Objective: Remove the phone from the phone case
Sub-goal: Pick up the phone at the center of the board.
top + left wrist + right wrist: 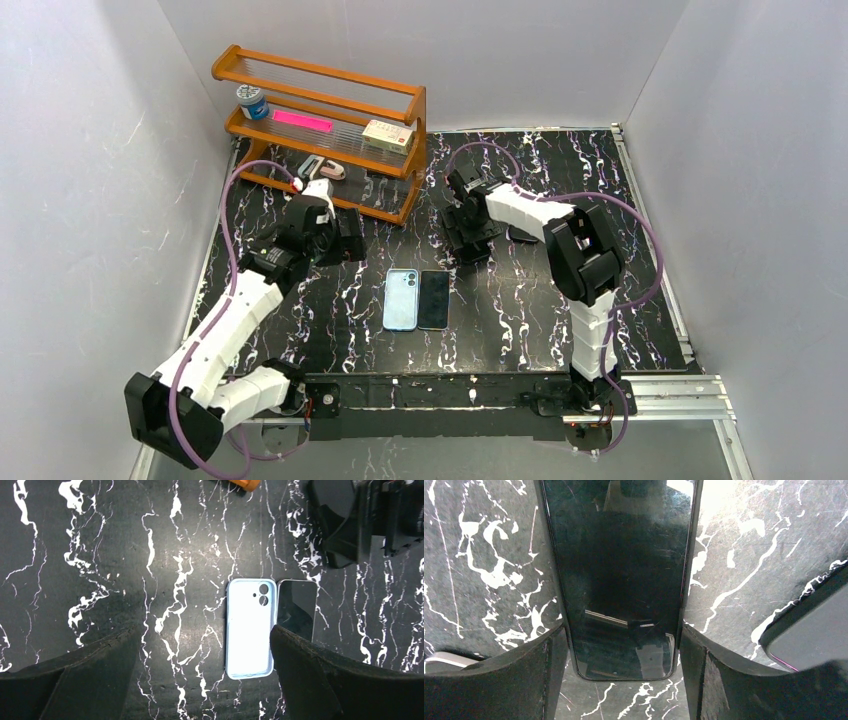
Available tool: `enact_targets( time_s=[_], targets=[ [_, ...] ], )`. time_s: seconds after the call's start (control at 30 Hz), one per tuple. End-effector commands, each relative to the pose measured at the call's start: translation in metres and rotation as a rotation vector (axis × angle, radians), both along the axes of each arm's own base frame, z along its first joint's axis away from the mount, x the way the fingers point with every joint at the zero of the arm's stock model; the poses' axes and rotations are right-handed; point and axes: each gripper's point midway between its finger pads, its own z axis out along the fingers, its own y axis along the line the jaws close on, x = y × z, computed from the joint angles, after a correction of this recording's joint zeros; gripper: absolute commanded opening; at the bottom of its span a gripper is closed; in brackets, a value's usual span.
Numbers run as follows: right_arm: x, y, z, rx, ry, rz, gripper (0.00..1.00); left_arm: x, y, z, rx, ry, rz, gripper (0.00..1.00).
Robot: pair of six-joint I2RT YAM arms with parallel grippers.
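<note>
A marbled black table [520, 320], seen from above and from two wrist cameras. At its middle a pale blue case [250, 630] lies open side up and empty. The black phone [297, 607] lies dark face up just beside it on the right, their long edges nearly touching, so the phone looks already out of the case. The left gripper [204, 630] hangs above the table with its fingers spread wide and holds nothing. In its own camera the case shows between the fingers, close to one of them. The right gripper [623, 630] is closed on a dark slab, near the far end of the phone. Its camera shows a dark glass slab [621, 570] between its fingers with table and other objects on both sides, so it cannot be told whether this is the same phone. The main risk is probably a stray touch. Either gripper dropping or sweeping sideways could push the case against the phone, slide the phone across the smooth table, or scrape its glass. The two grippers are near each other, so if both reach toward the middle they could collide. If the slab is a second device, the right gripper could be holding the wrong thing.
</note>
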Motion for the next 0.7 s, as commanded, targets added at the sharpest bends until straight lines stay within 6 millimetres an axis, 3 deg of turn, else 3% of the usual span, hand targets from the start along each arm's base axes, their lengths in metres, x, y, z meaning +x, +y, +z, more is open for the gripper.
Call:
enact_targets(
  time_s=[0.0, 0.17, 0.5, 0.67],
  targets=[
    [-0.01, -0.016, 0.019, -0.044, 0.003, 0.087, 0.22, 0.001, -0.007, 0.014, -0.013, 0.006, -0.048, 0.98],
    [-0.008, -0.008, 0.064, 0.042, -0.109, 0.168, 0.02, 0.003, -0.02, 0.024, -0.057, 0.026, -0.092, 0.98],
    [-0.027, 0.013, 0.122, 0.203, -0.245, 0.437, 0.01, 0.0, -0.061, 0.031, -0.212, 0.134, -0.208, 0.98],
    [-0.057, 0.031, 0.151, 0.268, -0.363, 0.718, 0.01, 0.003, -0.078, 0.044, -0.274, 0.149, -0.26, 0.98]
  ],
)
